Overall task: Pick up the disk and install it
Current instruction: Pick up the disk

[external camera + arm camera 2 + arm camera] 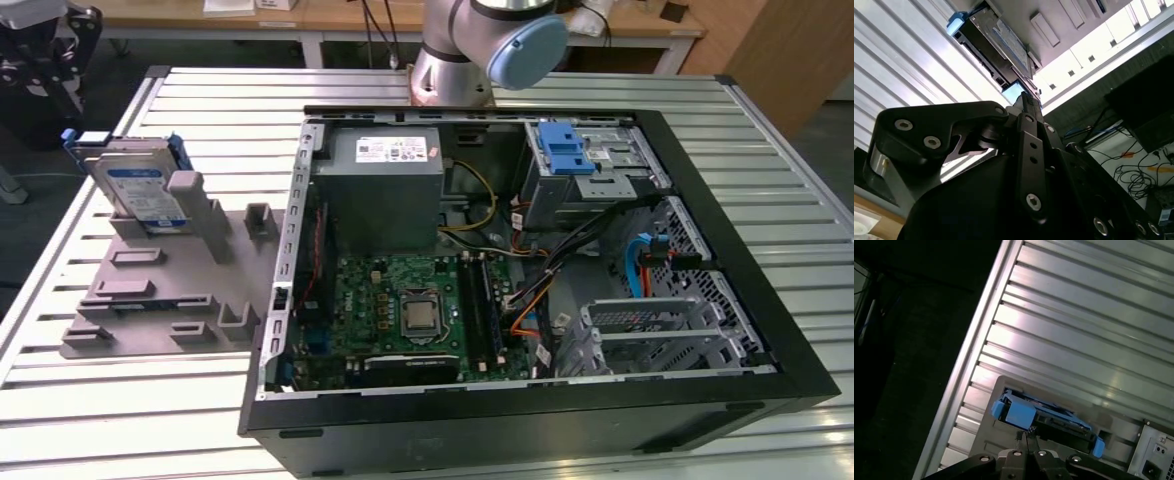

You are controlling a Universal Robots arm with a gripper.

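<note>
The disk point(140, 190) stands on edge in a slot of the grey fixture point(147, 290), leaning a little against one of its posts, with its white-and-blue label facing the exterior view and its blue carrier frame showing along the upper edge. The fixture lies on the slatted metal table point(134, 420), at the exterior view's left of the open computer case point(747, 300), and just beside it. Inside the case are the grey power supply point(387, 165), the green motherboard point(400, 310) and a blue drive-bay latch point(567, 150). The arm point(467, 50) rises behind the case, at the table's far edge. In both wrist views the gripper point(1023, 436) points towards the disk point(1044, 417) from beyond its carrier end, apart from it and touching nothing. Its two thin fingers lie pressed together with nothing between them. In the second wrist view the gripper point(1024, 97) lines up with the blue end of the disk point(996, 42).
</note>
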